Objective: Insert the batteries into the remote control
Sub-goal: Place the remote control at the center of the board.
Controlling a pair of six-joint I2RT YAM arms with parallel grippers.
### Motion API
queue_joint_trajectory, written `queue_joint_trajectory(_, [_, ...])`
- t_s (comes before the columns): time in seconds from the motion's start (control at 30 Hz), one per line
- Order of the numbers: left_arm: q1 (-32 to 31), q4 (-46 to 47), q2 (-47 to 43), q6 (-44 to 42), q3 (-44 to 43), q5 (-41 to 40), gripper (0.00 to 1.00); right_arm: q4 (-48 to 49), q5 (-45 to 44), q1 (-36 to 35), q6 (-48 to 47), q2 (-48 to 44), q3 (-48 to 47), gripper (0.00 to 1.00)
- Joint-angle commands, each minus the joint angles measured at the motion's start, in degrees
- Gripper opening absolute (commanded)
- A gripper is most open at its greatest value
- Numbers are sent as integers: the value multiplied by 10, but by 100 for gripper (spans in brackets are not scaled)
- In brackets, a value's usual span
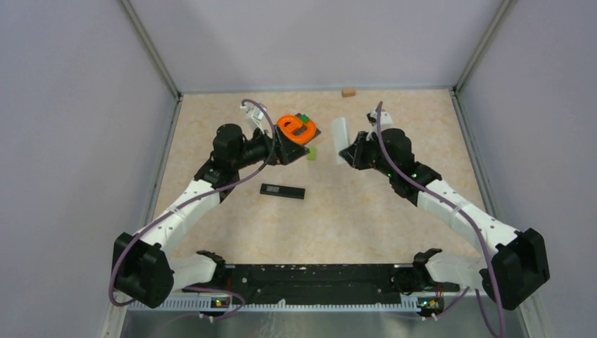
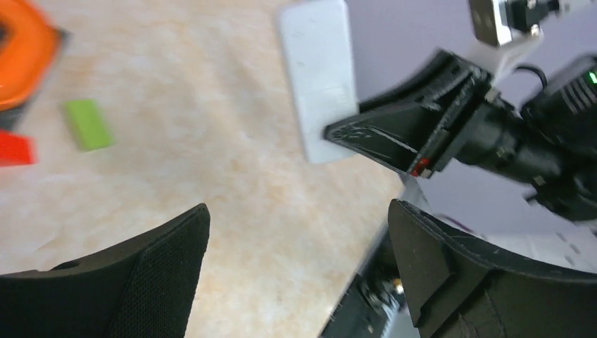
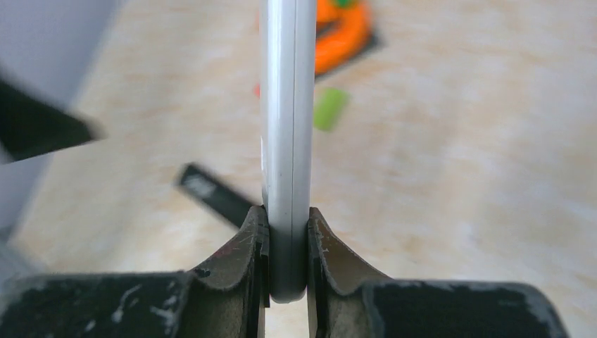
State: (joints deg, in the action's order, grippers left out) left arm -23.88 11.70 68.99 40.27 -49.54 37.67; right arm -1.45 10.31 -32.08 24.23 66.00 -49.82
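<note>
1. Clearly, right wrist: right gripper clamped on white remote, seen edge-on, raised.
2. Left wrist only: left gripper wide open, empty.
3. Top: black bar flat on table; blurred in right wrist.

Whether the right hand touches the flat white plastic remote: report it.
Touching. Right wrist view: fingers of the right hand clamp the flat white plastic remote.

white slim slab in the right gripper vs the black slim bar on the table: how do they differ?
Colour: the white slim plastic slab is pale, the black slim bar dark.
Support: the white slab is clamped at one end in the right gripper; the black bar lies flat on the beige table, nothing touching it.
Place: the white slab is farther from the arm bases than the black bar.
Shared: both are thin, elongated rectangles.
</note>
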Motion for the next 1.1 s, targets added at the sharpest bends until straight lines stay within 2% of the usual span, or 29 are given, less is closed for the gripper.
queue_joint_trajectory(0.0, [18,-148,-21,-38,-24,-225,99,-184,-406,11,8,23,-5,0])
queue_joint_trajectory(0.1, [29,-199,-13,-41,-39,-229,99,-199,-460,27,2,39,18,0])
queue_joint_trajectory(0.27, [30,-251,-13,-61,-61,-264,99,-201,-489,48,-1,84,34,0])
queue_joint_trajectory(0.4, [31,-288,-21,-79,-72,-304,99,-203,-497,51,-8,147,27,0])
queue_joint_trajectory(0.63, [33,-320,-32,-107,-81,-319,99,-214,-477,50,-16,236,4,0])
queue_joint_trajectory(0.73, [34,-327,-33,-113,-85,-313,99,-223,-470,50,-18,254,-7,9])
queue_joint_trajectory(0.9, [37,-352,-28,-122,-101,-315,99,-207,-397,50,-23,231,-6,46])
queue_joint_trajectory(1.07, [38,-392,-24,-134,-133,-324,99,-197,-322,52,-16,160,-9,65])
